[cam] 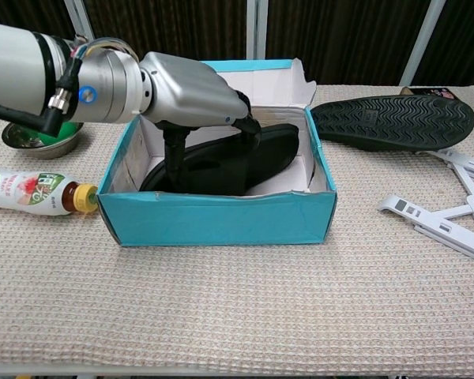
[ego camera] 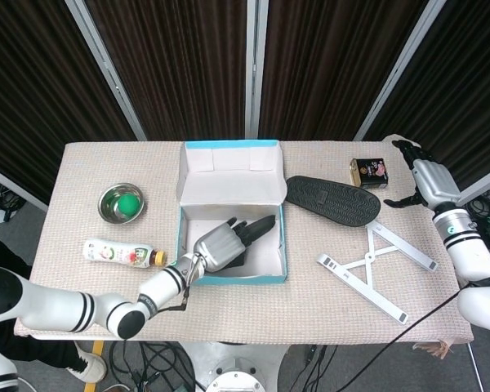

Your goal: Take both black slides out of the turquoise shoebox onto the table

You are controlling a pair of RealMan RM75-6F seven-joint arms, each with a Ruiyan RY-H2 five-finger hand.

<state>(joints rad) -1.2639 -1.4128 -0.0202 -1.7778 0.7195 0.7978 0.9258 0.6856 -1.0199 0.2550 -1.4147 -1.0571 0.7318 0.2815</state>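
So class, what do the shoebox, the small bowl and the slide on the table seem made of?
Shoebox: matte turquoise cardboard, with thin folded white walls. Bowl: shiny metal, probably steel, with a mirror-like rim. Slide on the table: dull black rubber or foam, with a ridged tread.
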